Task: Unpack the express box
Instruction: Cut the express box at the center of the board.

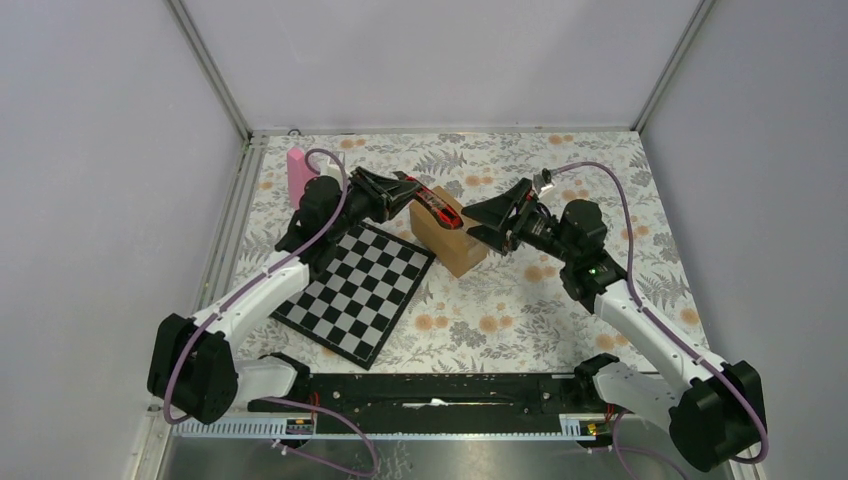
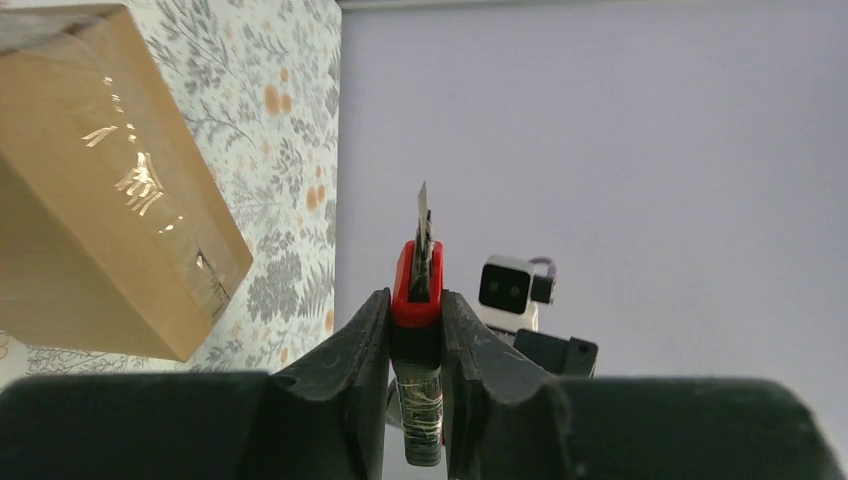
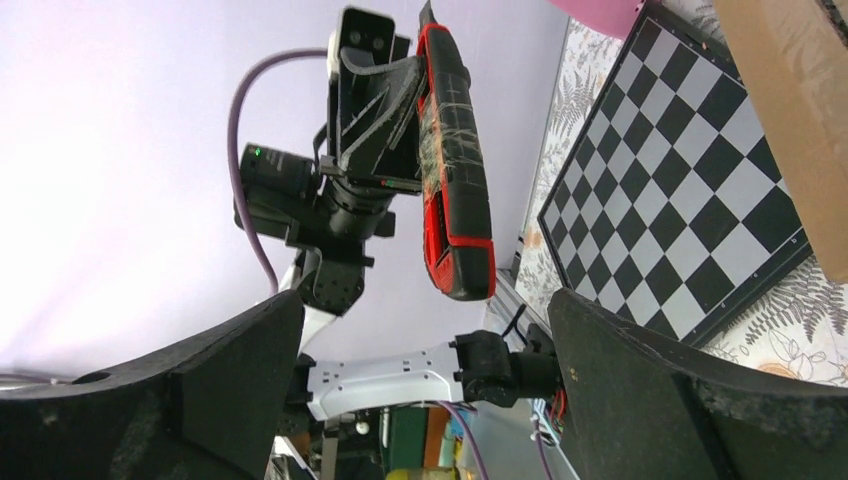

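Sitting on the flowery bench (image 1: 560, 300) beside the chessboard (image 1: 355, 290), the express box (image 1: 448, 238) looks light and stiff, best steadied by its sides, while the left pincer (image 2: 415, 330) squeezes a red knife (image 2: 418, 275) and the right pincer (image 3: 425, 390) gapes wide.

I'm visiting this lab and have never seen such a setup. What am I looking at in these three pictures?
Two robot arms are bolted at the near edge of a flowered table. The wide picture comes from a camera above and behind them; the other two come from cameras on each wrist. On the table lie a chessboard, a brown express box and a pink object at the far left. The left claw is shut on a red and black utility knife, blade out. The right claw stands open and empty beside the box.
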Available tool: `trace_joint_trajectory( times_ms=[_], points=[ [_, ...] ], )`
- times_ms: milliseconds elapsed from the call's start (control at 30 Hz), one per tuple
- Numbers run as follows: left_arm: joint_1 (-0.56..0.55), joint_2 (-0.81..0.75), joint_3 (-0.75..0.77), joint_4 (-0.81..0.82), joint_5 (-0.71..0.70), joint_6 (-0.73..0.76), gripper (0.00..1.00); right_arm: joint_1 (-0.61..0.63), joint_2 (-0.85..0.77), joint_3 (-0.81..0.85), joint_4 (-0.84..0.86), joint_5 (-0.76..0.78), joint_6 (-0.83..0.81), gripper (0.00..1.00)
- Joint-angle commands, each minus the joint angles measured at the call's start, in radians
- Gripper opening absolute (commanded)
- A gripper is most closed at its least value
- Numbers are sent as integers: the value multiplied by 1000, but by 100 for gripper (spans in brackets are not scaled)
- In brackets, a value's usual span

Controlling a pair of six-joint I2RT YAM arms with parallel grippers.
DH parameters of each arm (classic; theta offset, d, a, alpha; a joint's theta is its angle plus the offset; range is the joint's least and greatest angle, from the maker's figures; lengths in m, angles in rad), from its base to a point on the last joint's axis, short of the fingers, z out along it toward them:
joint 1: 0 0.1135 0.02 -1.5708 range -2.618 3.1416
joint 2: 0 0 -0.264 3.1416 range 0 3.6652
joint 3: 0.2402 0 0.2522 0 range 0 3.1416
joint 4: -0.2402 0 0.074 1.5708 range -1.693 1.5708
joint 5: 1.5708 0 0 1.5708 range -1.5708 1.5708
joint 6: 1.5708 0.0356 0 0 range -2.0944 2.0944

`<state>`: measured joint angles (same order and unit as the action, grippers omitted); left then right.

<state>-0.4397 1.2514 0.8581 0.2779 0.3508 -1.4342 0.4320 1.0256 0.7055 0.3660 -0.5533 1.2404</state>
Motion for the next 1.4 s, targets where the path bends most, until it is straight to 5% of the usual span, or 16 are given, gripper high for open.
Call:
trace_joint_trajectory(
  times_ms=[0,367,667,1200,1367],
  points=[
    [-18,-69,-35,61,-196,-73,0,18,4,-18,184,49,83,100],
    [-160,-103,-71,61,-477,-114,0,116,-4,-2,79,306,22,97],
    [-253,-108,-101,91,-582,-110,0,130,57,11,118,303,16,80],
    [-286,-107,-153,196,-587,-81,0,139,126,-17,205,255,48,57],
    [-286,-107,-170,225,-581,-80,0,138,140,-13,216,234,49,42]
  ],
)
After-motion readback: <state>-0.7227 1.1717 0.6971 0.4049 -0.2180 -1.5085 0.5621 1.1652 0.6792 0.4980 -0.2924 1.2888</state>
